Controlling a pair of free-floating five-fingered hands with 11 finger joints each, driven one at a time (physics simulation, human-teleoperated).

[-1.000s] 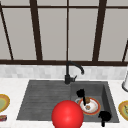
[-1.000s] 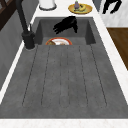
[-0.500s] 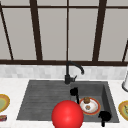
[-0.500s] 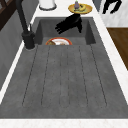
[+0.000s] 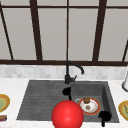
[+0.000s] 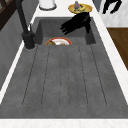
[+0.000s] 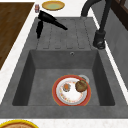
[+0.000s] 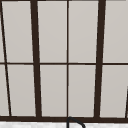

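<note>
Plate [image 5: 93,104], red-rimmed with a white centre, lay flat on the floor of the sink basin [image 7: 37,82], toward the faucet side. On it were a brown round piece [image 7: 81,85] and a smaller orange piece [image 7: 66,87], just beside each other. No hand touched the plate.

Left hand [image 5: 66,91] hung in the air over the sink [image 5: 37,100], well apart from the plate. In the left side view [image 6: 77,22] and the right side view [image 7: 46,16] its fingers lay straight and released, holding nothing, pointed toward the faucet [image 5: 68,75].

Right hand [image 5: 104,115] hung in the air in front of the counter, beyond the sink's right end, well apart from the plate. Its grip state could not be read.

A red sphere [image 5: 67,115] covered the sink's front edge at the bottom centre of the front view.

Counter, right: yellow dish [image 5: 123,108] and a white container [image 5: 125,82]. Counter, left: yellow-green dish [image 5: 2,102] and a small red can [image 5: 3,118]. A dark-framed window [image 8: 67,62] stood behind.
</note>
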